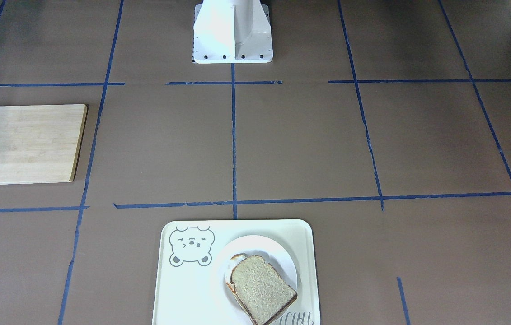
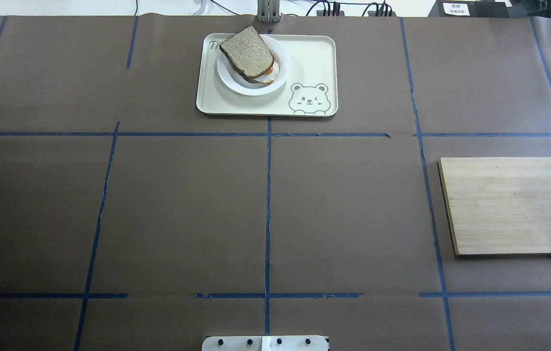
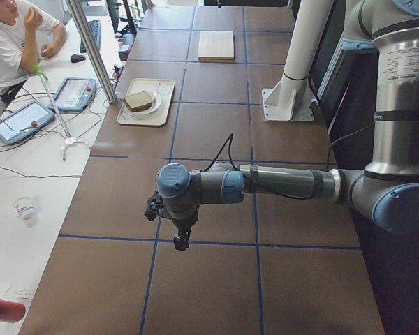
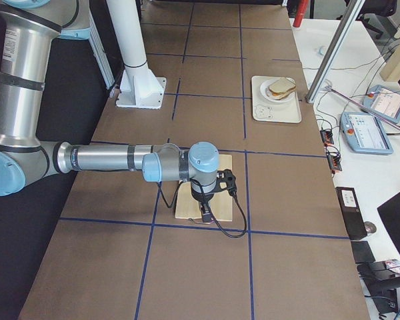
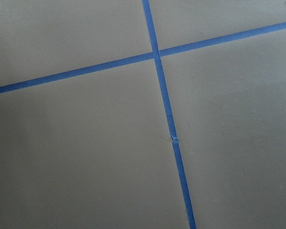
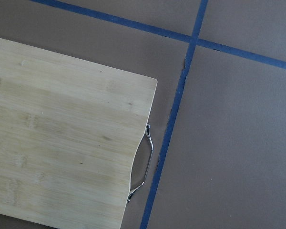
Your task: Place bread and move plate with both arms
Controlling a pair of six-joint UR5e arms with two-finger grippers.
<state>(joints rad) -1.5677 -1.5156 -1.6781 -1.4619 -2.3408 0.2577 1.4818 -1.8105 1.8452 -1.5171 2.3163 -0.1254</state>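
Note:
The bread [image 1: 262, 289] lies on top of an egg-topped slice on the white plate [image 1: 285, 258], which sits on the cream bear tray [image 1: 187, 293]. They also show in the overhead view, bread [image 2: 247, 52] on plate [image 2: 236, 87]. The left gripper [image 3: 181, 241] hangs over bare table far from the tray, and I cannot tell if it is open or shut. The right gripper [image 4: 205, 217] hangs over the wooden board [image 4: 224, 193], and I cannot tell its state either. Neither wrist view shows fingers.
The wooden board [image 2: 511, 204] lies on the robot's right side, its metal handle [image 6: 144, 164] in the right wrist view. The white pedestal [image 1: 232, 31] stands at the robot's base. An operator [image 3: 14, 35] sits beyond the table's far edge, next to tablets and cables.

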